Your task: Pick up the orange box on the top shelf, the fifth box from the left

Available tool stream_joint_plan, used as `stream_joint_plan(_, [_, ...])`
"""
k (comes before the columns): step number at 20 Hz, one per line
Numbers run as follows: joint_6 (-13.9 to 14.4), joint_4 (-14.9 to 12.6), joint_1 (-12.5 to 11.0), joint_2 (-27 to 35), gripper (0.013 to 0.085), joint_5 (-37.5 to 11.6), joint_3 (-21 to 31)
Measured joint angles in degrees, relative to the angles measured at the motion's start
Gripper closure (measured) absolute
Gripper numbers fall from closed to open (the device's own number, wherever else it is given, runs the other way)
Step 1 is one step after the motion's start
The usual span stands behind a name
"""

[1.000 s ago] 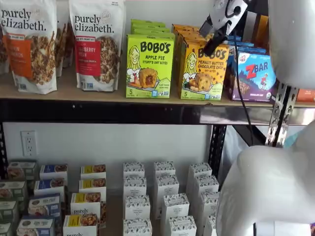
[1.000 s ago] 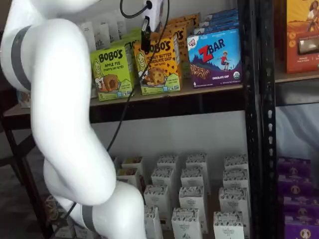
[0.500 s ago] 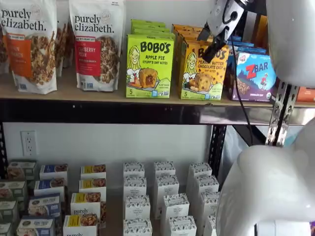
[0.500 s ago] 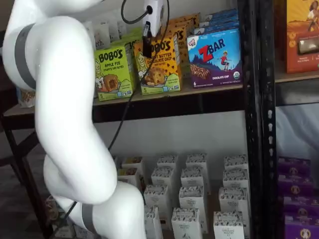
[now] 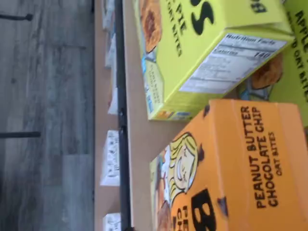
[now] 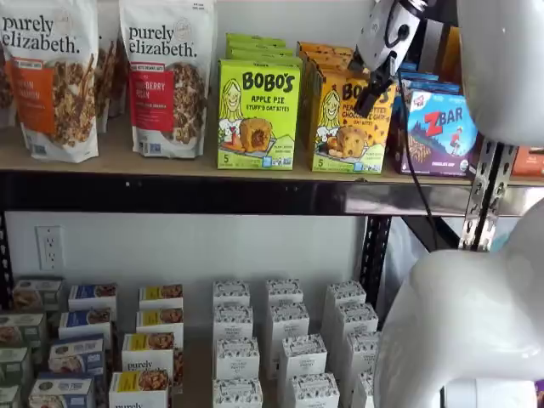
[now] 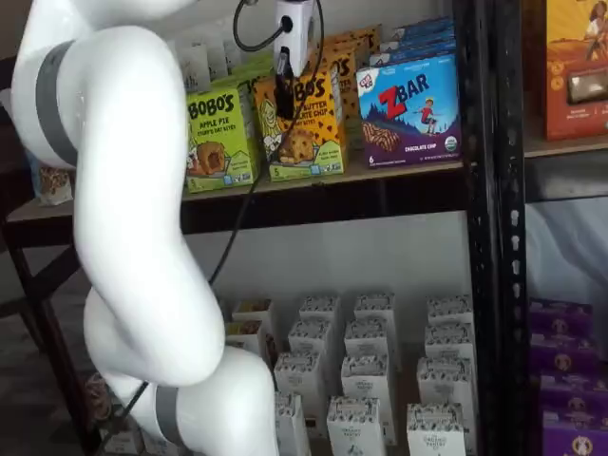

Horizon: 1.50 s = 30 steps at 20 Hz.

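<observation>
The orange box [image 6: 342, 127] stands on the top shelf [image 6: 170, 164] between a green Apple Pie box [image 6: 257, 110] and a blue ZBar box [image 6: 440, 132]. It shows in both shelf views [image 7: 306, 128]. My gripper [image 6: 368, 100] hangs in front of the box's upper front, and its black fingers overlap the box face. It also shows in a shelf view [image 7: 283, 100]. No gap between the fingers shows, so I cannot tell its state. The wrist view shows the box's orange top [image 5: 240, 163] close below, beside the Apple Pie box [image 5: 202, 48].
Two Purely Elizabeth bags [image 6: 166, 76] stand at the left of the top shelf. White cartons [image 6: 280, 340] fill the lower shelf. A black perforated upright [image 7: 484, 237] stands right of the ZBar box [image 7: 413, 109]. My white arm [image 7: 123, 237] covers the left of that view.
My gripper has moved slightly down and closer to the orange box's front. The boxes have not moved.
</observation>
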Motion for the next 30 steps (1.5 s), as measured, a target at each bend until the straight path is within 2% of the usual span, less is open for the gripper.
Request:
stream_joint_plan(6, [0.4,-1.7,0.4,1.3,0.013,2.6,-1.5])
stream_joint_plan(14, [1.4,-2.3,1.7,2.6,0.013,3.0,-2.5])
stream_joint_plan(17, [2.3,-4.2,2.8,3.5,0.013,3.7,-3.7])
stream_joint_plan(23, [3.3,-5.7,3.9,4.7,0.013,3.4,-5.3])
stream_joint_plan(30, [4.4,-8.8,4.9,7.4,0.013,6.2,-9.7])
